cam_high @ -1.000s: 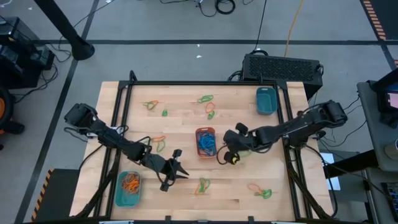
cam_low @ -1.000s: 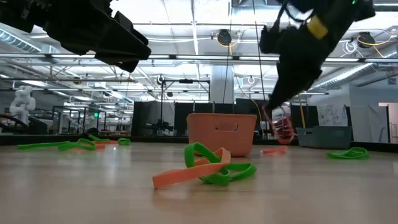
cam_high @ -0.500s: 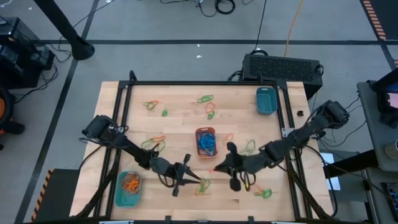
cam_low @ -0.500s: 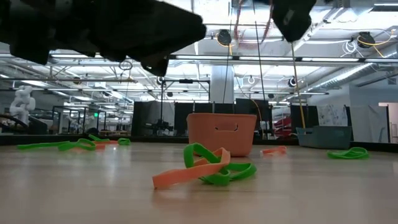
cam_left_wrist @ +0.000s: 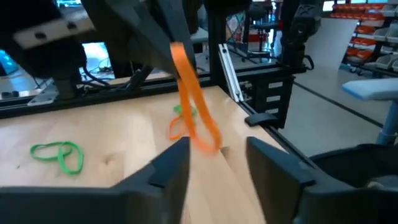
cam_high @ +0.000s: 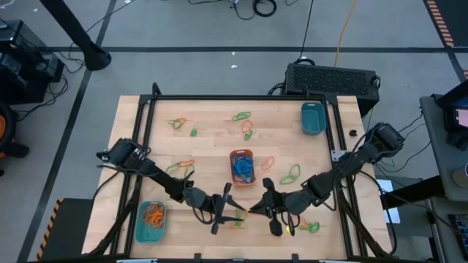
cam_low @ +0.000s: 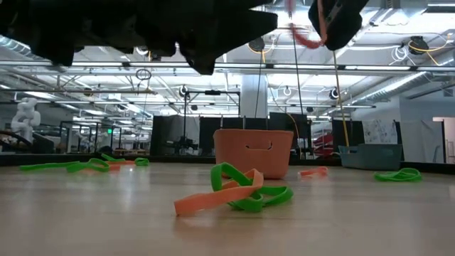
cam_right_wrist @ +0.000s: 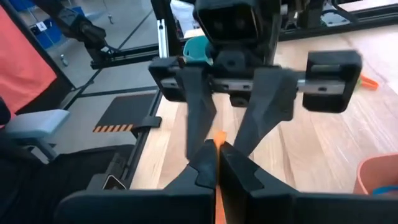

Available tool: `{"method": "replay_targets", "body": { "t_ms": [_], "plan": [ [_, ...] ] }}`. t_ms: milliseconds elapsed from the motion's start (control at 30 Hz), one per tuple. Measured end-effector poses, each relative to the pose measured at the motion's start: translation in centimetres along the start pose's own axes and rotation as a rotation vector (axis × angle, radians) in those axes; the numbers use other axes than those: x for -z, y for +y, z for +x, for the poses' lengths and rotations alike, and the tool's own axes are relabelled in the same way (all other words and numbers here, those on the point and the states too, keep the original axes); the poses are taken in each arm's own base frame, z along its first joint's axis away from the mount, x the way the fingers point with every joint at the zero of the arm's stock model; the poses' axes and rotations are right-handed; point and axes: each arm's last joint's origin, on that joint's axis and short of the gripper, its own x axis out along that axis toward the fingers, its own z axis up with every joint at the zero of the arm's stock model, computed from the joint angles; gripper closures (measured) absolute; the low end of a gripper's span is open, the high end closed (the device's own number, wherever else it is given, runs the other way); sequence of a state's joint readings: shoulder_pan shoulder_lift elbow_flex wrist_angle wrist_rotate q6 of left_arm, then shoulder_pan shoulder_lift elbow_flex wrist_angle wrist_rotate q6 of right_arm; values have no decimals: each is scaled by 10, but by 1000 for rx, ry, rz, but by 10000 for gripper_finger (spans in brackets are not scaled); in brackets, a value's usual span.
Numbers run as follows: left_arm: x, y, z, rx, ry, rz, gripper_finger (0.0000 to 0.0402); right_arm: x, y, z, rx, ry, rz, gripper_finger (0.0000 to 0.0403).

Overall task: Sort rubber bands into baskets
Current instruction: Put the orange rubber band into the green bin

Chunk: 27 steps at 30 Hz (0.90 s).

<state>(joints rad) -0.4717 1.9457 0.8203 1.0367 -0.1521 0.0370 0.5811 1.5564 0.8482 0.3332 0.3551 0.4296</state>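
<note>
The right gripper (cam_high: 257, 207) pinches an orange rubber band (cam_left_wrist: 191, 106) near the table's front edge. The left gripper (cam_high: 232, 210) faces it, fingers (cam_left_wrist: 166, 167) apart around the band, just before the orange basket (cam_high: 242, 166).

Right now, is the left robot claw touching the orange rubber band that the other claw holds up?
Apart. The left wrist view shows the orange rubber band hanging between the left gripper fingers, with gaps on both sides.
</note>
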Motion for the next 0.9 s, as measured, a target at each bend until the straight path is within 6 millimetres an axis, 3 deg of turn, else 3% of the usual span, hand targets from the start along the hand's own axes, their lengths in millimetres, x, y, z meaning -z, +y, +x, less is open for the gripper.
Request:
{"method": "replay_targets", "body": {
  "t_ms": [267, 567, 733, 900],
  "plan": [
    [-7, 2, 5, -70, -23, -10, 153, 1, 1, 4, 2, -31, -2, 402],
    [-10, 3, 6, -103, -33, -13, 149, -2, -6, 7, 22, -44, -4, 402],
    [-10, 3, 6, -108, -33, -13, 191, -4, -11, 9, 39, -46, -5, 402],
    [-9, 6, 6, -125, -31, -13, 305, -5, -15, 10, 50, -37, -5, 402]
  ]
}}
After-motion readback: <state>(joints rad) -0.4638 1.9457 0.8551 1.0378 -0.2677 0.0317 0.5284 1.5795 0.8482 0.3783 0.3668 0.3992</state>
